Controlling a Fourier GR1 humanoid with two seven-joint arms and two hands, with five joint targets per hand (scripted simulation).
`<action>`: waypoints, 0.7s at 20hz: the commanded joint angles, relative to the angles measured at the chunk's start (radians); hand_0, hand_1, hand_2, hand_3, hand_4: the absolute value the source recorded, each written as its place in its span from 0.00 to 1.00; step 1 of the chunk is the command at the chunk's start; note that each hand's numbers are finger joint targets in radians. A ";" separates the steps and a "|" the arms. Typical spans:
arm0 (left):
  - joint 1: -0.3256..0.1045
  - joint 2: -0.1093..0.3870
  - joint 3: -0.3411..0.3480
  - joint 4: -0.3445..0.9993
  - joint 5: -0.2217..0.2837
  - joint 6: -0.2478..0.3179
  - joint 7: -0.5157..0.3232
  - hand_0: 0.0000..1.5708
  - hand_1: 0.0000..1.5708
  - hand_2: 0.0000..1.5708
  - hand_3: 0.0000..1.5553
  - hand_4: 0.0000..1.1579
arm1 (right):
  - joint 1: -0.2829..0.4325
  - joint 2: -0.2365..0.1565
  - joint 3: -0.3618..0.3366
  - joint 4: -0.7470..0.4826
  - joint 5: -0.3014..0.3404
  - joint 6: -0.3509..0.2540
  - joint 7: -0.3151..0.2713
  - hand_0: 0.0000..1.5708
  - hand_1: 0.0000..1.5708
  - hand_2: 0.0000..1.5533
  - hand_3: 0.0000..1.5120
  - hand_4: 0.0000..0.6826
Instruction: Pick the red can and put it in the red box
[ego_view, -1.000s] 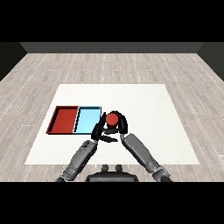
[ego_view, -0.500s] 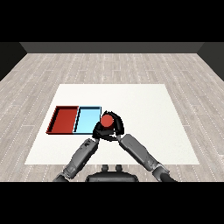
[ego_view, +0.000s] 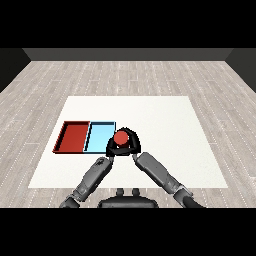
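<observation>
white table (ego_view: 165, 120), red can (ego_view: 120, 137) upright

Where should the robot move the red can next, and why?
Probably further left. The right hand curls round the can, which sits at the blue tray's right edge, and the red tray lies beyond it.

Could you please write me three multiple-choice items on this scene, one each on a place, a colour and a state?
1. Where is the round red can?
A. inside the red tray
B. at the light blue tray's right edge
C. at the table's far edge

2. Which colour is the left-hand tray?
A. red
B. green
C. yellow

3. What is the black right hand doing?
A. lying flat
B. curling round the can
C. pointing upward

Key: 1 B, the can is beside the light blue tray; 2 A, it is red; 3 B, fingers wrap the can.
</observation>
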 joint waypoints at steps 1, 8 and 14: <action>0.015 -0.009 0.003 -0.061 -0.016 0.088 0.108 1.00 1.00 0.98 0.92 0.80 | 0.057 0.007 0.003 -0.085 0.036 0.002 0.046 0.94 0.94 0.93 0.91 0.92; 0.014 -0.008 -0.042 -0.045 -0.039 0.197 0.044 1.00 1.00 0.96 0.91 0.87 | -0.015 0.001 -0.021 -0.029 0.023 0.004 0.051 0.93 0.93 0.93 0.91 0.89; -0.011 -0.008 -0.041 -0.036 -0.021 0.248 0.026 1.00 1.00 0.97 0.92 0.83 | 0.016 0.006 0.032 -0.049 -0.072 -0.013 0.005 0.93 0.93 0.93 0.91 0.87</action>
